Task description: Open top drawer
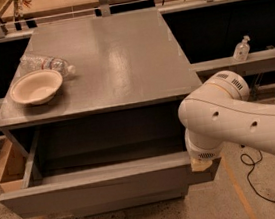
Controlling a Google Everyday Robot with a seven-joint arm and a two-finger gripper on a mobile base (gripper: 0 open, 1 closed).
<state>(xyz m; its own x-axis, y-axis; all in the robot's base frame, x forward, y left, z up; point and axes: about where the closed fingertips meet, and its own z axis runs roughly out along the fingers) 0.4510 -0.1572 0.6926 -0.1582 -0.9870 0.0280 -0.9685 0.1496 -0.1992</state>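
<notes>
The top drawer [97, 187] of the grey cabinet stands pulled far out toward me. Its plain front panel runs along the bottom of the view, its thin left side wall [29, 163] shows, and its inside looks dark and empty. My white arm [239, 118] comes in from the right. My gripper [202, 163] is at the right end of the drawer front, mostly hidden under the arm's wrist. The lower drawer front is hidden behind the open drawer.
A cream bowl [36, 87] and a clear plastic bottle [46, 65] lie on the cabinet top [115, 59] at the left. A cardboard box [6, 169] sits on the floor at left. Cables [258, 186] lie on the floor at right. A sanitiser bottle [241, 49] stands on a shelf.
</notes>
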